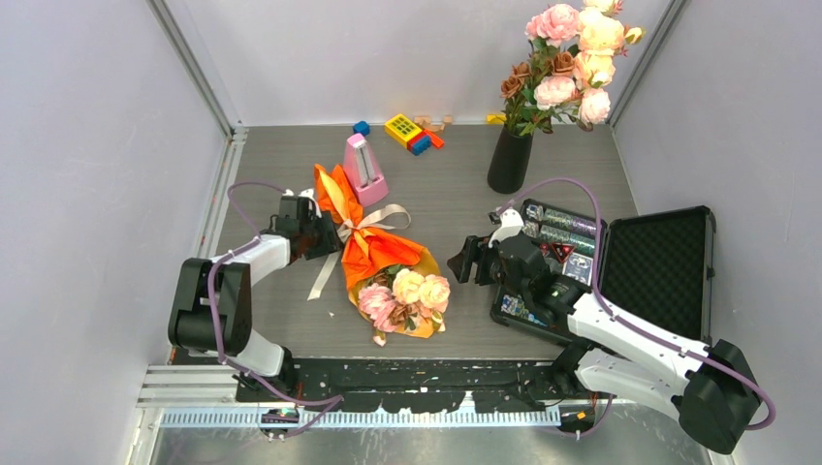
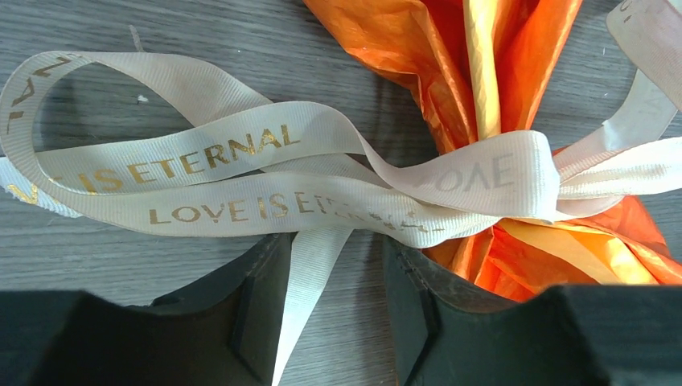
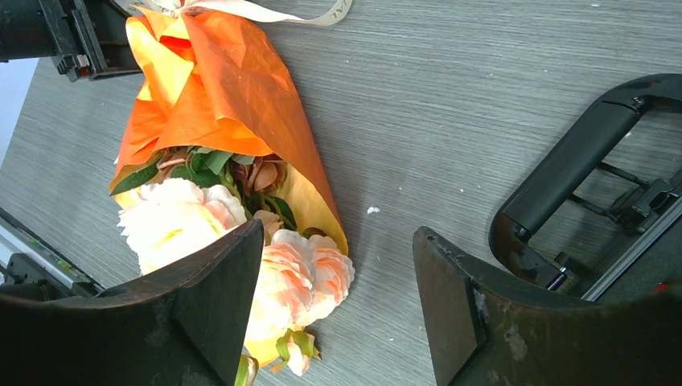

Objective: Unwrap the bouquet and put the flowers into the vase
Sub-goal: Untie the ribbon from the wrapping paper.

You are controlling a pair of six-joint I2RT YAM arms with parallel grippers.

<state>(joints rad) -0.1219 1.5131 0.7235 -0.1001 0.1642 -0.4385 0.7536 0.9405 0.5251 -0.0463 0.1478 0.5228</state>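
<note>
Left gripper point(image 2: 336, 251): jaws partly apart at the tied neck of the bouquet point(image 1: 383, 266), with one tail of the cream ribbon point(image 2: 241, 173) lying loose between the fingers, not pinched. Right gripper point(image 3: 338, 241): jaws wide apart, holding nothing, hovering just right of the bouquet's blossom end. Bouquet: flat on the table point(image 1: 456, 203), wrapped in orange paper, bow tied, flowers point(image 3: 297, 273) toward the arm bases. Vase point(image 1: 510, 160): upright, well beyond the bouquet to its right, carrying other roses. Pink metronome point(image 1: 363, 170): just beyond the bouquet's paper tail. Open black case point(image 1: 659, 266): right of the bouquet.
</note>
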